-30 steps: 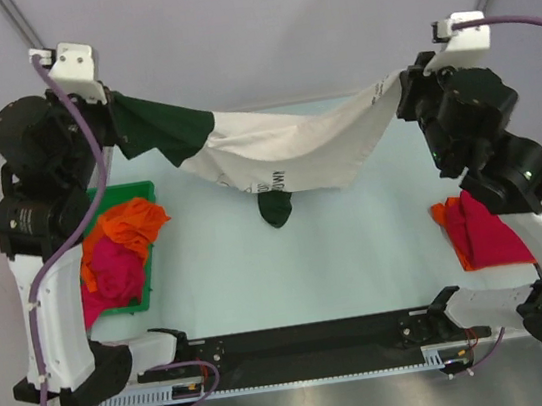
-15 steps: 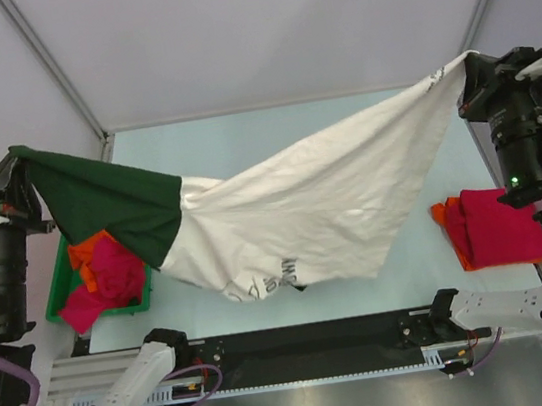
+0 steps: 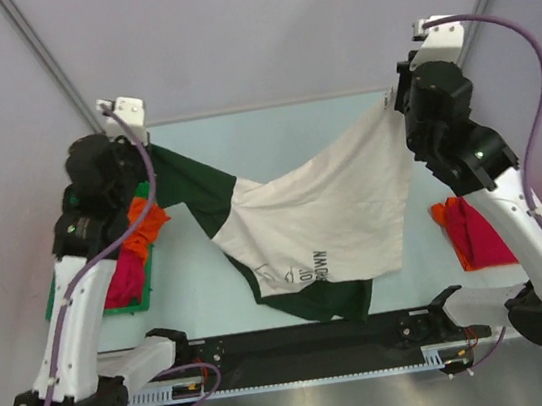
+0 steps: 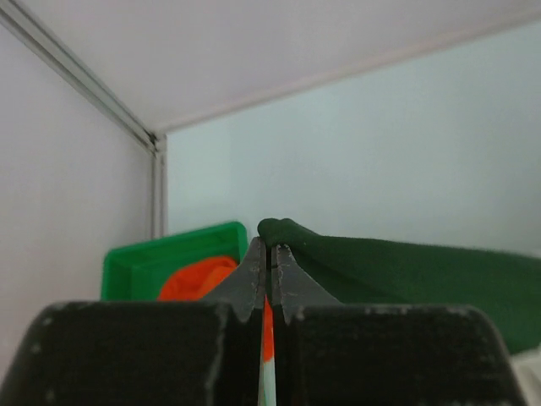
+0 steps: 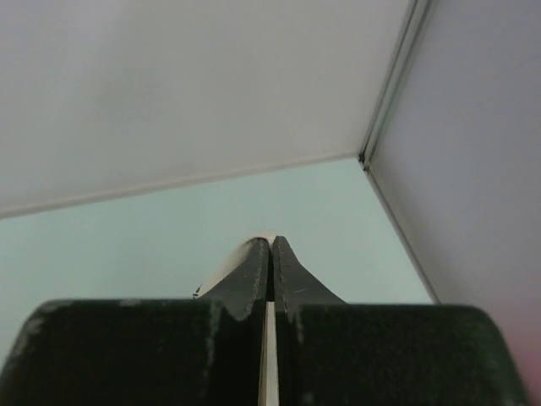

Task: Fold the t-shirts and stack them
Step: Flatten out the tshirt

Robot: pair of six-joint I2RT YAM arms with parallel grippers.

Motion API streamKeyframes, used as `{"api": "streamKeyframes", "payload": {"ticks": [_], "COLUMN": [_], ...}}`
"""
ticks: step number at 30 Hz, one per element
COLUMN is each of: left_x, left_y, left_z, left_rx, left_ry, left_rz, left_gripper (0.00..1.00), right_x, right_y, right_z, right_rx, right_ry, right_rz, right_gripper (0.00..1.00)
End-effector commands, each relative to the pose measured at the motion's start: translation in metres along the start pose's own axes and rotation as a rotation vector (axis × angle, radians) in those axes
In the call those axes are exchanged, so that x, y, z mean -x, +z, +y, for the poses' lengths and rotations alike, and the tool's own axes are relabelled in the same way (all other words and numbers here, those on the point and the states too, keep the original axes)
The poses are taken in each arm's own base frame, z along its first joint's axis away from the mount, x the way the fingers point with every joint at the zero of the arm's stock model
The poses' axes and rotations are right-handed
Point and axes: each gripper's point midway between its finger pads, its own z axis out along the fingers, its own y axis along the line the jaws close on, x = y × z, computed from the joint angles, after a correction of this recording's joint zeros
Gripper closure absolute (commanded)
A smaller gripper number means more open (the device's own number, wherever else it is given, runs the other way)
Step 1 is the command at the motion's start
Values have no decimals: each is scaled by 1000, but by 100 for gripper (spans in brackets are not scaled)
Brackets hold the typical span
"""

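The cream t-shirt (image 3: 328, 215) with dark green sleeves hangs stretched between both arms above the table. My left gripper (image 3: 142, 169) is shut on its green sleeve (image 3: 193, 186), seen pinched between the jaws in the left wrist view (image 4: 269, 245). My right gripper (image 3: 393, 103) is shut on a cream corner, which shows at the jaw tips in the right wrist view (image 5: 270, 240). The shirt's low edge with black lettering (image 3: 313, 274) and the other green sleeve (image 3: 320, 302) droop near the front. More tees, orange (image 3: 143, 229) and pink (image 3: 125, 279), lie in the bin.
A green plastic bin (image 3: 94, 309) stands at the left under my left arm; its rim also shows in the left wrist view (image 4: 169, 249). A folded crimson tee on an orange one (image 3: 477, 233) lies at the right under my right arm. A black rail (image 3: 311, 341) runs along the front edge.
Both arms swung back inward with the shirt. The cloth, spread wide half a second ago, now hangs narrower and lower, its green sleeve drooping at the front.
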Motion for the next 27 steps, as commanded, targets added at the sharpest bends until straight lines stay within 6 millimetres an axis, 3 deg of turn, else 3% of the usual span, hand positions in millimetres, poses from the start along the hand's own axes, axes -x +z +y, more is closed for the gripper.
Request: {"api": "streamKeyframes", "payload": {"ticks": [1,6,13,16,22,27], "left_x": [-30,-83,-122,-130,-140,-146], "left_y": [38,81,109,116,123,133], "left_z": [-15,-30,-40,-43,-46,-45], "left_rx": [-15,-12,-11,-16,-17,2], "left_ry": [-22,0,28,32,36,43], "left_rz": [28,145,221,236,254,268], "left_gripper": [100,100,100,100,100,100], "right_x": [-41,-101,-156,-170,-173,-176], "right_y": [35,84,121,129,137,161], "right_z": [23,43,69,77,82,78], "right_rx": [42,20,24,29,33,7], "right_ry": [70,35,8,0,-7,7], "right_rz": [59,163,243,266,262,262], "right_gripper": [100,100,100,100,100,100]}}
